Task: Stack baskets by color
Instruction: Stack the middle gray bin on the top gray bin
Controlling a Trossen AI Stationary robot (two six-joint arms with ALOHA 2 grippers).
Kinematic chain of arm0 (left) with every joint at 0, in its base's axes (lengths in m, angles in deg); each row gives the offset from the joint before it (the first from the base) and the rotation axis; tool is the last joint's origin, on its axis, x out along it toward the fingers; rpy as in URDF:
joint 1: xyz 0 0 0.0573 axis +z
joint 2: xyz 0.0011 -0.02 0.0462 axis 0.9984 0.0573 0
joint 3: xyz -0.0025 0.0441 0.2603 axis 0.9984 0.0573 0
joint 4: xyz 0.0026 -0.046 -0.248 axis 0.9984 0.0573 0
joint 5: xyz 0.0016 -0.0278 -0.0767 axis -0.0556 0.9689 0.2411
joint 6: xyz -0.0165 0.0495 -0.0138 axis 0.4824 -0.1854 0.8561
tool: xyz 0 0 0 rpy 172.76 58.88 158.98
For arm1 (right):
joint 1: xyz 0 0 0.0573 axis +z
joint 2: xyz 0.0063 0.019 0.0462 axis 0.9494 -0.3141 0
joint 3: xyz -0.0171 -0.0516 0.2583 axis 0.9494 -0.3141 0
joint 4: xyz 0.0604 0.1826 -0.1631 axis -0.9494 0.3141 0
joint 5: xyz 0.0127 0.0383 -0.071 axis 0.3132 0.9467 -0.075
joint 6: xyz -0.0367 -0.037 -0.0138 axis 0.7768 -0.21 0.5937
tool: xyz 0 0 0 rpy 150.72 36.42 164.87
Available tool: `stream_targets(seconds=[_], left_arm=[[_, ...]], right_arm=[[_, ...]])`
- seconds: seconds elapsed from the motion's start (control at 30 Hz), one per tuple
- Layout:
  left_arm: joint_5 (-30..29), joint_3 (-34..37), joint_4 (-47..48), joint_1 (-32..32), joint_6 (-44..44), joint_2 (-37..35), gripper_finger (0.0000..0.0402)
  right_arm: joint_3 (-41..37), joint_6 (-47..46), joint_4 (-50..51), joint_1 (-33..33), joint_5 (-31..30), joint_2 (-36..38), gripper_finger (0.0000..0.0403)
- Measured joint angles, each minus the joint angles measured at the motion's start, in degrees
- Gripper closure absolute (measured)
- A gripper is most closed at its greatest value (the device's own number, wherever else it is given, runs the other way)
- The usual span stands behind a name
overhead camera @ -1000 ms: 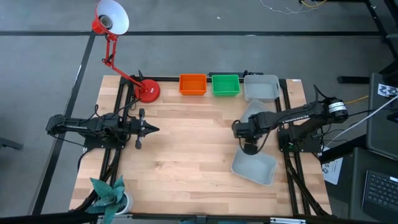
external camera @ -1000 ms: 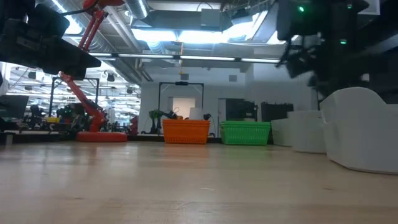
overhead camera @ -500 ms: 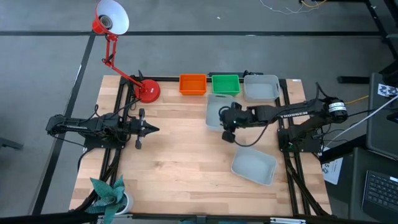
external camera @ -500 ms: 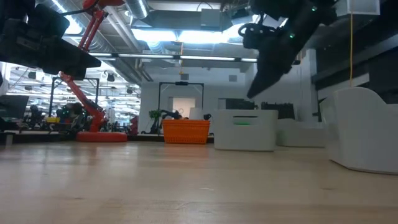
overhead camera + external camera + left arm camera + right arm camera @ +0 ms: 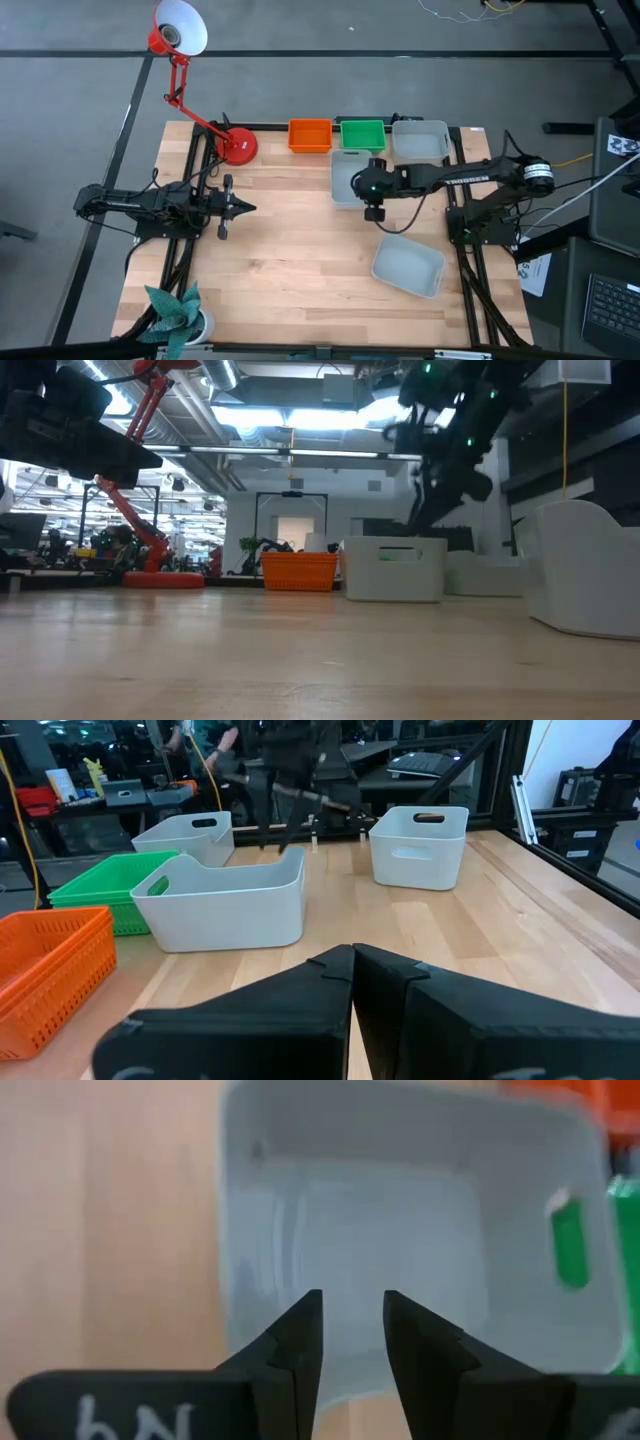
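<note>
right gripper hung just right of centre in the high view, over the lower right edge of a grey-white basket, its fingers a little apart with nothing between them. a second before, that basket had stood on the table in the right part of the frame near the right arm's base; half a second before, it already sat at upper centre with the gripper beside it. the gripper had since edged toward the right of the frame, and the basket sat flat on the wooden table, not held. by my judgement this was a push only: the basket was shifted but not stacked, so the grey-white set remained unfinished.

that basket was a shallow, pale, translucent rectangle with rounded corners and a slot handle, touching or just below the green basket. another grey-white basket stood at upper right in the back row, a third lay at lower right, skewed. the orange basket sat left of the green one.

left gripper waited at centre left, fingers pressed together.
</note>
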State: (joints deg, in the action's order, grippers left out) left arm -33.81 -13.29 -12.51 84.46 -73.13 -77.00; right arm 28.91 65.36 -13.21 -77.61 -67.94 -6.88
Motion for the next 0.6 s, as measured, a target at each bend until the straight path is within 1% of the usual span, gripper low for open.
stream_targets(seconds=[0.07,0.13,0.23,0.3,0.47,0.53,0.6], left_arm=[[0.0,0.0,0.0,0.0,0.0,0.0,0.0401],[-0.1,0.0,0.0,0.0,0.0,0.0,0.0401],[-0.5,0.0,0.0,0.0,0.0,0.0,0.0401],[-0.8,0.0,-0.1,0.0,0.0,0.0,0.0401],[-0.9,0.0,0.0,0.0,0.0,0.0,0.0401],[-0.9,0.0,0.0,0.0,0.0,0.0,0.0401],[-0.9,0.0,0.0,0.0,0.0,0.0,0.0401]], right_arm=[[-0.4,-2.9,0.5,-0.3,1.2,-1.5,0.0295],[-0.4,-6.6,-1.0,-0.2,5.0,-3.0,0.0295],[-0.4,-12.2,-6.4,1.2,11.1,-4.3,0.0295],[-0.4,-15.3,-10.5,2.3,13.4,-4.9,0.0295],[-0.4,-20.3,-21.6,4.8,14.3,-5.3,0.0295],[-0.3,-19.8,-26.3,5.2,14.2,-5.3,0.0295],[-0.3,-15.6,-28.3,5.3,14.2,-4.6,0.0295]])
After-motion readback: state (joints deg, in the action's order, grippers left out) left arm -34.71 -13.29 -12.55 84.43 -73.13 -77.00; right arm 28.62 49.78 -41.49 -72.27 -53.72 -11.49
